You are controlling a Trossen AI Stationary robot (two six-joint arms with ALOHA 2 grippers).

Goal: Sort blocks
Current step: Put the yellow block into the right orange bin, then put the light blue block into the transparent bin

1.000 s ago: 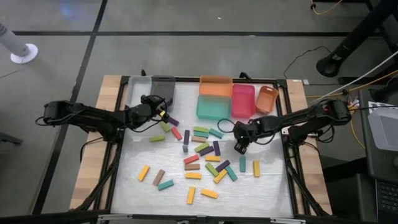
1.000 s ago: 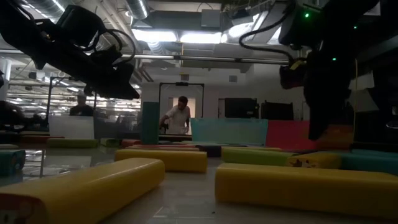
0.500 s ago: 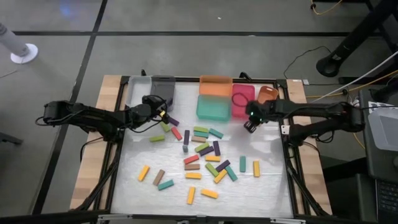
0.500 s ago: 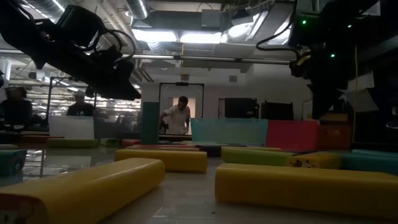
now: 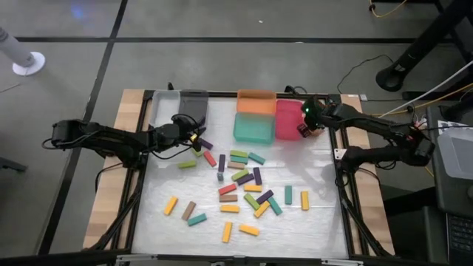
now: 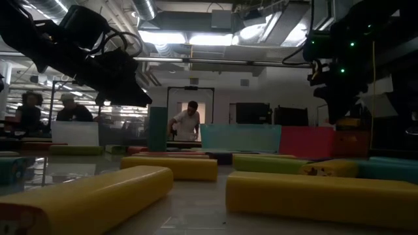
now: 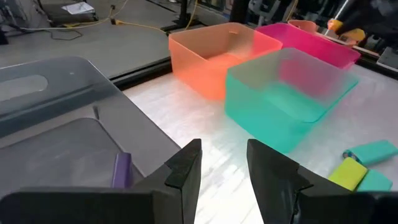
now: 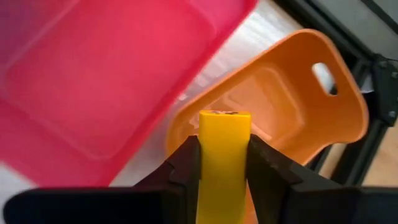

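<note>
Yellow block [image 8: 224, 158] clamped upright between right gripper [image 8: 222, 163] fingers, suspended directly over orange bin [image 8: 292, 106], beside pink bin [image 8: 93, 87]: positioned for colour-matched drop. Left gripper [image 7: 224, 168] part-open, empty, facing teal bin [image 7: 292, 99]; clear tray [image 7: 68, 130] just beside it.

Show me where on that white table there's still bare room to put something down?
Bare patches: the right strip of the table, between the yellow block and the frame, and the near-left corner beside the lone yellow block. The middle is crowded with scattered blocks; the far edge is taken by the teal bin and pink bin.
</note>
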